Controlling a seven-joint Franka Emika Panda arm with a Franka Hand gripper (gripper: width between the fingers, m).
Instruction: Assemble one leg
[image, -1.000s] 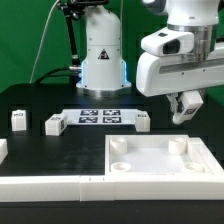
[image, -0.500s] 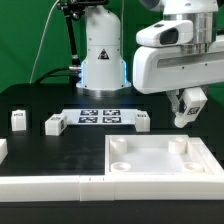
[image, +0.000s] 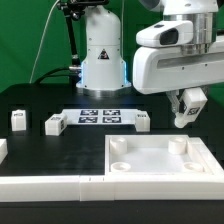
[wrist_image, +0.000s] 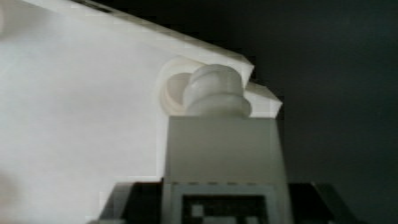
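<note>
My gripper (image: 187, 100) is shut on a white leg (image: 184, 112) and holds it, slightly tilted, just above the far right corner of the large white tray (image: 150, 176). A round corner socket (image: 179, 144) lies below the leg. In the wrist view the held leg (wrist_image: 222, 135) fills the centre, its tag near my gripper (wrist_image: 222, 203) and its rounded end pointing at the tray's corner (wrist_image: 89, 110). Three more legs lie on the table: one (image: 17, 120), one (image: 54, 124) and one (image: 142, 123).
The marker board (image: 100, 117) lies on the black table behind the tray. The robot base (image: 102, 55) stands at the back. A white ledge (image: 40, 185) runs along the front at the exterior view's left.
The arm's wrist shifted a little toward the exterior view's left a second ago. The held leg stayed over the tray's far right corner. The arm is still moving.
</note>
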